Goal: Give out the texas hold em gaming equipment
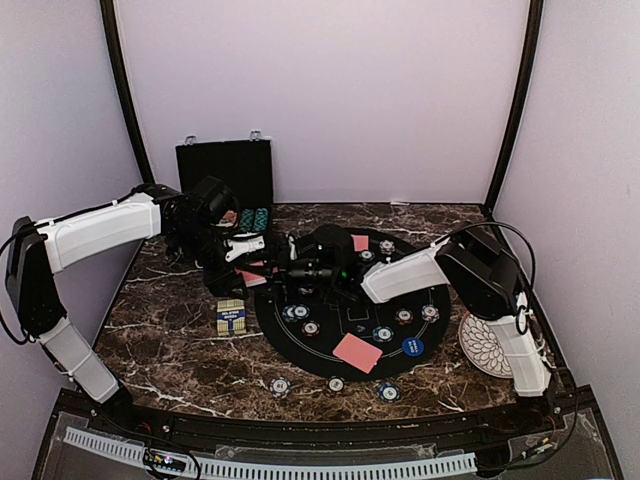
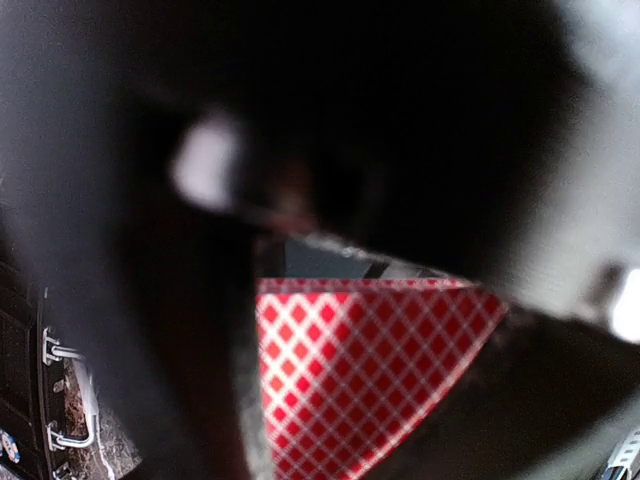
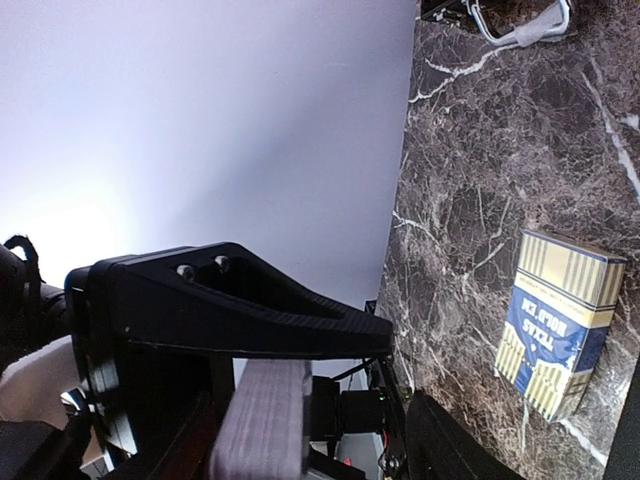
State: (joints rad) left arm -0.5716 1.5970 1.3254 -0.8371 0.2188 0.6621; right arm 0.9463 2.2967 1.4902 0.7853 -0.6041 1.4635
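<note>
Left gripper [image 1: 242, 282] clamped on red card [image 2: 360, 370]; cannot tell by which part. Right gripper [image 1: 300, 269] just beside it; jaws apart.

Found the round mat [image 1: 290, 345] right of centre on the table [image 1: 170, 340], poker chips [image 1: 383, 334] dotted across it. Spotted the near card [image 1: 357, 353] on the mat's front part, the marker disc [image 1: 412, 347] just right of it, and the far card [image 1: 360, 242] at the back edge. Counted three stray chips [image 1: 336, 384] on the table before the mat. Picked out the card box [image 1: 231, 317] just left of the mat, the case [image 1: 225, 170] behind it against the back wall, and the plate [image 1: 485, 345] just beside the mat's right edge. Caught a pinched card [image 1: 252, 278] in the left gripper [image 1: 250, 268], by the mat's back-left rim.
</note>
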